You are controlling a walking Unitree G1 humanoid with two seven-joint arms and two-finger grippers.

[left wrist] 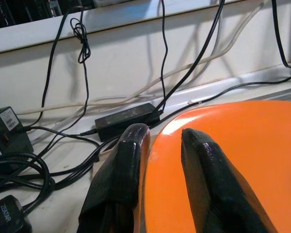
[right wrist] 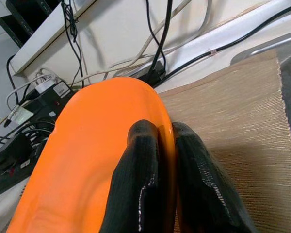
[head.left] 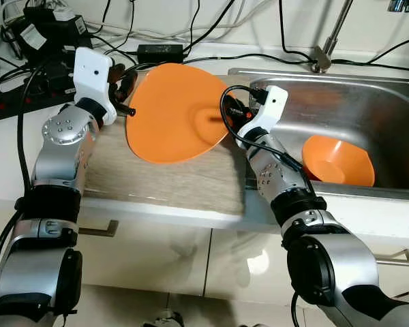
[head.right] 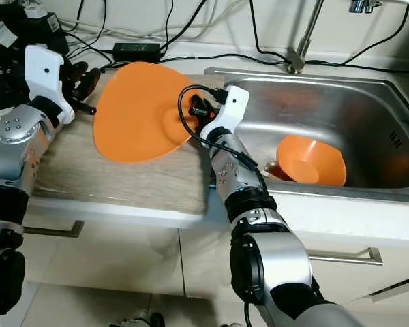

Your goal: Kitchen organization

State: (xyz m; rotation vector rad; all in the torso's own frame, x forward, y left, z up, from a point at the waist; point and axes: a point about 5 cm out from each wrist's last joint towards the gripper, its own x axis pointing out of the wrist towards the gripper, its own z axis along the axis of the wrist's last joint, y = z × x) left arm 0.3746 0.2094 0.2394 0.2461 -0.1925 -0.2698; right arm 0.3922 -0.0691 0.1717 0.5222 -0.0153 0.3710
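The orange plate [head.left: 174, 112] is held up on its edge above the woven mat [head.left: 170, 180], tilted, with its underside and foot ring turned toward the robot and its rim running from one end effector to the other. The right end effector pinches the plate's rim on the side nearest the sink [head.left: 368, 102]; in the right wrist view its two black fingers [right wrist: 143, 184] are nearly closed, one on each face of the rim, with only the thin edge between them. The left end effector [head.left: 125, 85] is at the opposite rim, on the side toward the cables [head.left: 27, 41]; in the left wrist view its fingers [left wrist: 121, 179] are a little apart, with the orange edge passing between them and touching the inner finger. Beyond the left end effector a black power adapter [left wrist: 126, 119] lies on the table [head.left: 0, 157] by the wall. Inside the sink, beside the right forearm, an orange bowl [head.left: 337, 160] leans on its side with its opening facing up and toward the robot. The fingers of the left end effector are visible beside the plate in the head views, and the lower rim of the bowl is cut off by the front wall of the sink.
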